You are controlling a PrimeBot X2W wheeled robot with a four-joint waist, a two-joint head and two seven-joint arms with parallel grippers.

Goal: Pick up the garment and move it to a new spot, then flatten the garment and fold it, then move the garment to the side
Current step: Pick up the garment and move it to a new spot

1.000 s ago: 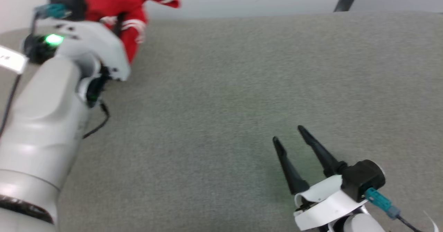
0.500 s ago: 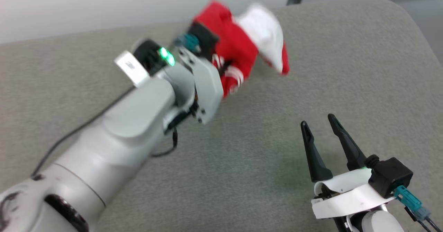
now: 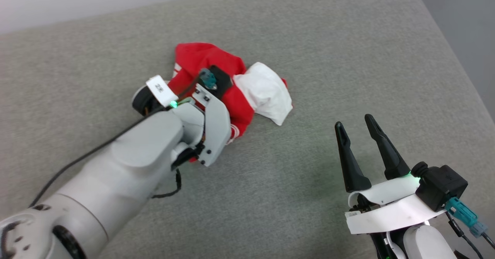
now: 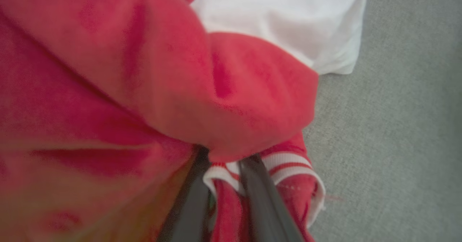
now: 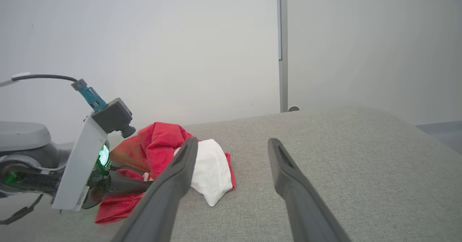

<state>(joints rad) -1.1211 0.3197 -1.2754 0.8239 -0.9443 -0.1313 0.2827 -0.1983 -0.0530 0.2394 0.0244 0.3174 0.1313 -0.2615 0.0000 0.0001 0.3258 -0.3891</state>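
Grey woven upholstery [image 3: 317, 54] forms the work surface. It is coarse, matte and rounded at its far corner. Behind it stands a plain pale wall [image 5: 162, 36], with one slim vertical post [image 5: 282, 54] at 12 o'clock in the right wrist view.

Item 1, the left gripper [image 4: 225, 159]: its two dark tapered fingers [image 4: 191, 206] lie close together, pinching a fold of the garment [image 3: 197, 58] at the ribbed trim [image 4: 288, 160], which is banded red and white. The fingertips are buried under the cloth.

Item 2, the garment: one piece of soft red knit, crumpled into a rounded heap that rests on the upholstery, slightly toward 11 o'clock from the middle of the head view. One white sleeve [image 3: 267, 94], smooth and puffed, projects from the heap at its 3 o'clock side. The print cannot be read.

Item 3, the right gripper [image 3: 354, 121]: its two long, dark, pointed fingers are spread wide and grip nothing. It sits over bare upholstery at 4 o'clock from the garment, well apart from it. Behind the fingers are a curved white shell and one black camera block [image 3: 441, 185] carrying a teal connector.
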